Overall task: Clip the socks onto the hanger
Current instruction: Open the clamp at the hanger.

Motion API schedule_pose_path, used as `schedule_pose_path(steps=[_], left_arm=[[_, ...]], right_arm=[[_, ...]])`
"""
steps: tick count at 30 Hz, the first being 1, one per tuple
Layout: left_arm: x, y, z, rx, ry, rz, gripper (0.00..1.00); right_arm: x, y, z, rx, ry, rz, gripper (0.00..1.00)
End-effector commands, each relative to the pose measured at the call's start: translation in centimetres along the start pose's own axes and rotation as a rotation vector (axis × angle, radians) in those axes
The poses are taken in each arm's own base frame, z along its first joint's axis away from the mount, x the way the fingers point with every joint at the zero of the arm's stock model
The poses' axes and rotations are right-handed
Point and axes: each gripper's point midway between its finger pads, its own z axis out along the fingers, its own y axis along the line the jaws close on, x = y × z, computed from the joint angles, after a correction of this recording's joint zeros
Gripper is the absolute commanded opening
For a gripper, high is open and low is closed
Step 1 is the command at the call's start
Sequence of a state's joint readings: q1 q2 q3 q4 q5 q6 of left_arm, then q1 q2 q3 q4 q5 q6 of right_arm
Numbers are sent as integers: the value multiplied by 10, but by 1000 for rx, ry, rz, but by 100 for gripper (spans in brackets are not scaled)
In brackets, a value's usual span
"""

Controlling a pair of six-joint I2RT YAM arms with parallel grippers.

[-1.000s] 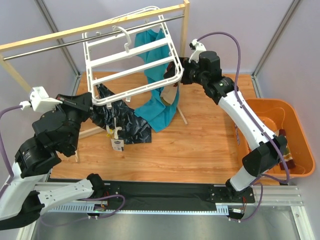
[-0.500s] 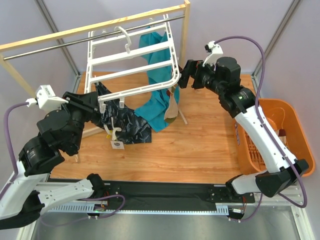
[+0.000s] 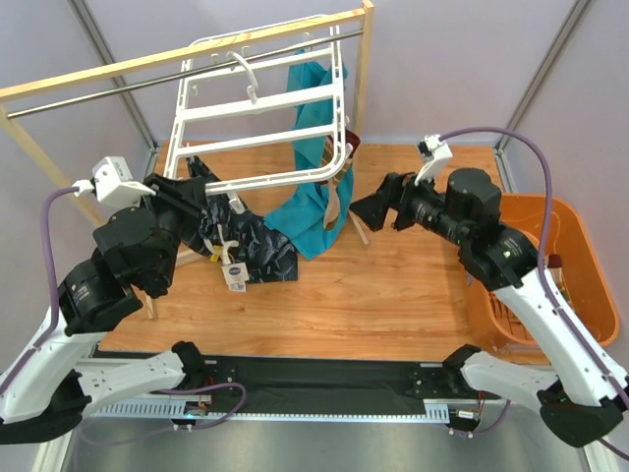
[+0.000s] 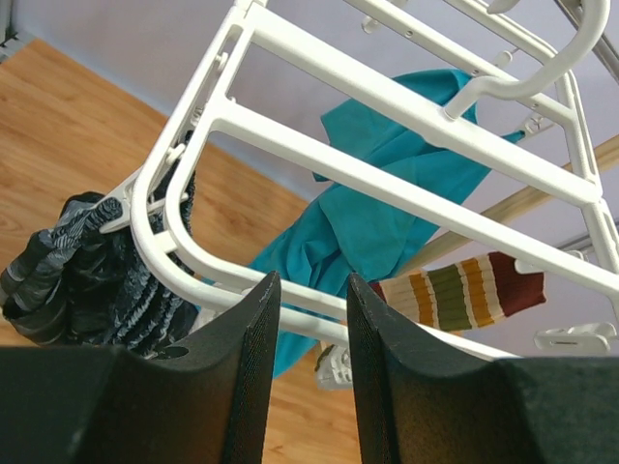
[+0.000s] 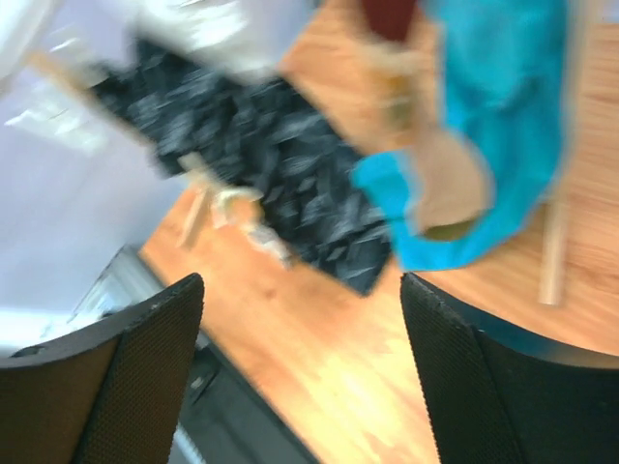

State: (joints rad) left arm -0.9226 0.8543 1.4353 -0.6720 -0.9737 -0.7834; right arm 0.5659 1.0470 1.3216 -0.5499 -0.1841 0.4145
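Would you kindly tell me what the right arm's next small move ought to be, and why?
Probably swing the right pincer toward the orange basket to fetch another sock. The pincer stands wide open and empty, away from the hanger, where one striped sock already hangs. The basket's contents are hard to make out from here.

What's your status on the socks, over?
Left gripper barely open by hanger corner. Right gripper open, empty. Striped sock hangs off hanger. Teal cloth beside it.

The left claw (image 4: 311, 285) stands narrowly parted, the right claw (image 5: 300, 285) wide apart, both arms raised.
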Motion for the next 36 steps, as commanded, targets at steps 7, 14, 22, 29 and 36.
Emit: schedule_pose_path(steps=[7,14,22,29,36], left_arm=[[-18,-6,-8,46,-23,-9,41],[-21,-3,-13,68,-13,-23,41],[-24,1,-25,113,12,-50,41],[-31,14,-33,115,-4,-63,41],[-36,20,-39,126,-11,-69,41]], right_arm=[[51,146,-9,-408,-22,-235,79],[49,178,55,-436,-346,-464,94],[50,187,122,-438,-367,-621,99],[38,205,120,-582,-548,-636,97],[31,212,132,-593,-558,-617,95]])
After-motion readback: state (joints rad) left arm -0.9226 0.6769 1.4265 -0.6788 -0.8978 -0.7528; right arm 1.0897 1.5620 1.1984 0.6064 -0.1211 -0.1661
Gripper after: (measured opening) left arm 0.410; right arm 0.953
